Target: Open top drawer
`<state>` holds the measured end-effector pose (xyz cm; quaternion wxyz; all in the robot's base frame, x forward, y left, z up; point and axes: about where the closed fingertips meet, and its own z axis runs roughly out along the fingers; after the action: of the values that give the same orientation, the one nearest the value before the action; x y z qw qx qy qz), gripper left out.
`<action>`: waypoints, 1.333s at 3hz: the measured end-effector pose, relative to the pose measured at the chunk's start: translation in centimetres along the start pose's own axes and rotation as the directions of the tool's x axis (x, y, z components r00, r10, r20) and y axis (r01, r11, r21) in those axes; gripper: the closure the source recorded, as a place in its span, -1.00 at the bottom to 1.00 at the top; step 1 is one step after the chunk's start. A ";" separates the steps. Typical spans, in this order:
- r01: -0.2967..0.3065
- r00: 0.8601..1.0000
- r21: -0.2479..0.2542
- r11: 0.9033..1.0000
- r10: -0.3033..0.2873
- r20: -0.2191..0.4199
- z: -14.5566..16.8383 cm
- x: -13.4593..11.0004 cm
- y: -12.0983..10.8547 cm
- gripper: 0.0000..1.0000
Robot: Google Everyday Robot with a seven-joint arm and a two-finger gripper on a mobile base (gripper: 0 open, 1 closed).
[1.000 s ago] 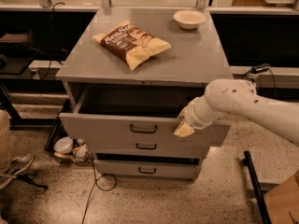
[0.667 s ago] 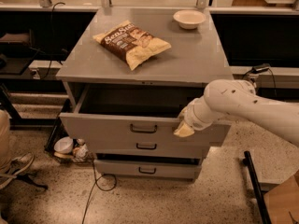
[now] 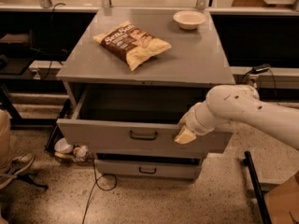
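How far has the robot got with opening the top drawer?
Mostly done: the top drawer sticks well out of the cabinet, and you can see its dark inside. Right now the gripper is at the drawer's front, right of the handle. Probably left: maybe a little more pulling, then moving the arm away.

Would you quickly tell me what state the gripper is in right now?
Gripper: at the right part of the pulled-out top drawer front; open or closed cannot be told.
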<state>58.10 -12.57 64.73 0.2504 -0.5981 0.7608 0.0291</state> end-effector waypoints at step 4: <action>-0.028 0.999 0.003 1.000 0.028 -0.016 -1.1 0.7 2.4 1.00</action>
<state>55.36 -12.87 64.74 0.2446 -0.5871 0.7712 0.0267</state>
